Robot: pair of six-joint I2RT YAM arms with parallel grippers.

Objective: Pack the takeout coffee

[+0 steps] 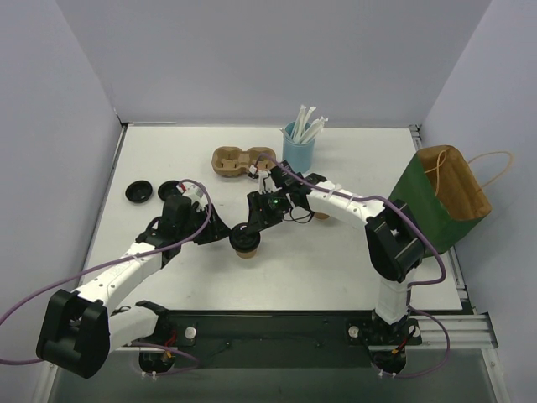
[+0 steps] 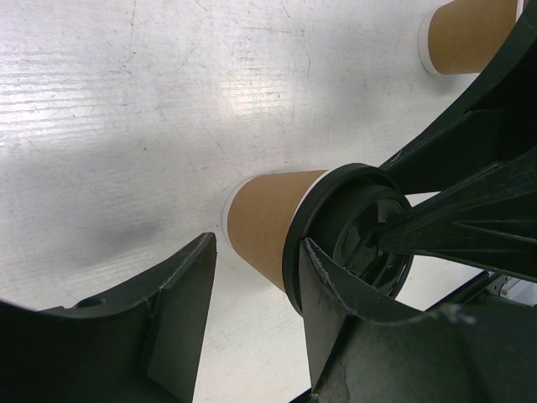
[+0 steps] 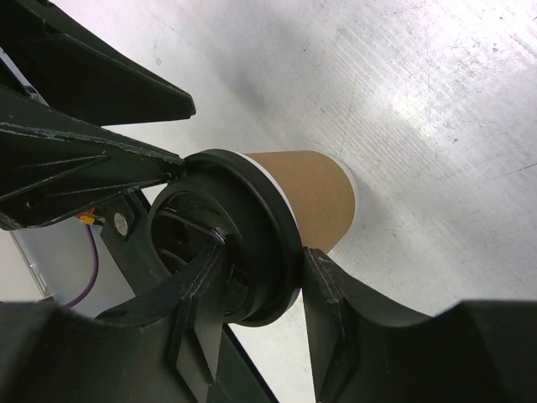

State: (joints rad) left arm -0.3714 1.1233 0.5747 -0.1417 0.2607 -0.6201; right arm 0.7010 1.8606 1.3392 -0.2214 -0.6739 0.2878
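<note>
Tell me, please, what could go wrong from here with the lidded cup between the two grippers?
1. The right gripper clamps the black lid on the tan cup, while the left gripper is closing at the lid. A push on the lid could tip or slide the cup.
2. A second tan cup stands close to the right arm, so a swing of that arm might knock it over.

Tan cup [image 2: 267, 225], black lid [image 2: 344, 225]
</note>
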